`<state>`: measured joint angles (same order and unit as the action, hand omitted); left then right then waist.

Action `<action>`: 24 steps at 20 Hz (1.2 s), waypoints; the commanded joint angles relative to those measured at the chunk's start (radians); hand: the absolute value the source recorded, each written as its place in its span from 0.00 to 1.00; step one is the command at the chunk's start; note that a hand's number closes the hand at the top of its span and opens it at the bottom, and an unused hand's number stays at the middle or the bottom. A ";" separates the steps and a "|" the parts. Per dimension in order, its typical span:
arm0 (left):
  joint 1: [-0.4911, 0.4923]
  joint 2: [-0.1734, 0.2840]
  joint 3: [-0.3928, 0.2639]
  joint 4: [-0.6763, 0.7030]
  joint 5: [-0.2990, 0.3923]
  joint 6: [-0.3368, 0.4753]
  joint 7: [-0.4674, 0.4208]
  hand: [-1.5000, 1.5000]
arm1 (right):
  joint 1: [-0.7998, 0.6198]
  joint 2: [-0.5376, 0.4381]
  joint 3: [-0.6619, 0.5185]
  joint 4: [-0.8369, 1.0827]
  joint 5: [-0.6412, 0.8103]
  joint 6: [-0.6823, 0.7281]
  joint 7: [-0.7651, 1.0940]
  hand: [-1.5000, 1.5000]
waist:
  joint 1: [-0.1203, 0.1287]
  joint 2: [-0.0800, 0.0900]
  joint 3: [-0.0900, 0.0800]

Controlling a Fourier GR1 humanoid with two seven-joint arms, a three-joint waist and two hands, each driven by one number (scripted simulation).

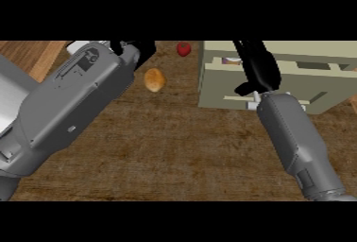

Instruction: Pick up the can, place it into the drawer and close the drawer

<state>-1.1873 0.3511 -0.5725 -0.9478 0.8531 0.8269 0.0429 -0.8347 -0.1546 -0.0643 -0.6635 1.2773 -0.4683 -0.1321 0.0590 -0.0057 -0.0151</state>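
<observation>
right hand (257, 66) over open drawer (279, 78), can (231, 60) inside

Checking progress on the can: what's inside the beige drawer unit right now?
Inside the beige drawer unit, a small pale object shows beside the right hand; the hand covers the rest.

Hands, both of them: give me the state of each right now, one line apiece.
Left hand: mostly hidden behind its forearm at the top edge; cannot tell.
Right hand: reaching over the drawer unit; fingers and any contents cannot be told.
</observation>
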 commanded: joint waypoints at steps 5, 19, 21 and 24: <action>0.011 0.044 0.010 -0.079 -0.031 0.014 0.046 0.00 | -0.111 -0.002 -0.072 0.250 0.001 -0.171 -0.019 0.00 | 0.015 0.030 0.018; 0.060 0.112 0.028 -0.203 -0.056 0.015 0.108 0.00 | -0.343 -0.092 -0.126 0.414 0.025 -0.211 0.048 0.00 | 0.048 0.043 0.018; 0.089 0.115 0.002 -0.236 -0.066 0.007 0.112 0.00 | -0.373 -0.086 -0.126 0.430 0.028 -0.191 0.068 0.00 | 0.059 0.039 0.017; 0.078 0.116 0.014 -0.241 -0.065 0.014 0.127 0.00 | -0.398 -0.108 -0.130 0.454 0.027 -0.160 0.056 0.00 | 0.063 0.045 0.018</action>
<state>-1.1101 0.4670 -0.5592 -1.1702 0.7933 0.8340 0.1582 -1.1511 -0.2382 -0.1782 -0.2074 1.3102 -0.6211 -0.0992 0.1007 0.0435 0.0099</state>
